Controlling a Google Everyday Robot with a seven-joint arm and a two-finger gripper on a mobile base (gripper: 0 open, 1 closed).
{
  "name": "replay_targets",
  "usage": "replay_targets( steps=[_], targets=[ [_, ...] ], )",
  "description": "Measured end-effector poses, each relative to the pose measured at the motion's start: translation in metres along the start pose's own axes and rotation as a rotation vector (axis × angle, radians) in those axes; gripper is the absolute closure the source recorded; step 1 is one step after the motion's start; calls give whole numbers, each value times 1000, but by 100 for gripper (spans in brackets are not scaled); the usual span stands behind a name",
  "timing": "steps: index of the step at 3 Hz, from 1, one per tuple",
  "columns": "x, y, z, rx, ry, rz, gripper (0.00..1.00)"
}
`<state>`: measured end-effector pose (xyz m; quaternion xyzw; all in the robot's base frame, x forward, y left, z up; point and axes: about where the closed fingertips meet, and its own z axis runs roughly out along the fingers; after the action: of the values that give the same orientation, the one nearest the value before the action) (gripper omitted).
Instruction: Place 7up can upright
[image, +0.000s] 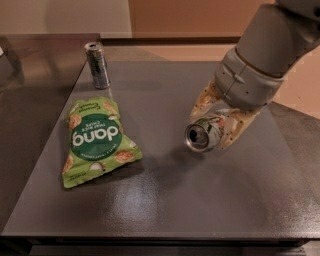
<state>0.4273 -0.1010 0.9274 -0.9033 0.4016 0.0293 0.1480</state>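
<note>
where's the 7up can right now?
Right of centre in the camera view, the 7up can is tilted in the tool, over the table, right of the chip bag.

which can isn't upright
The 7up can, held sideways in the gripper at right, top facing the camera; the slim dark can stands upright.
</note>
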Motion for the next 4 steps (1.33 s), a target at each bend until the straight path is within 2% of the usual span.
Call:
replay_targets(
  steps=[2, 3, 4],
  targets=[
    [18, -1, -21, 92, -182, 490, 100],
    [25, 9, -27, 109, -279, 726, 100],
    [28, 20, -26, 131, -384, 872, 100]
  ],
)
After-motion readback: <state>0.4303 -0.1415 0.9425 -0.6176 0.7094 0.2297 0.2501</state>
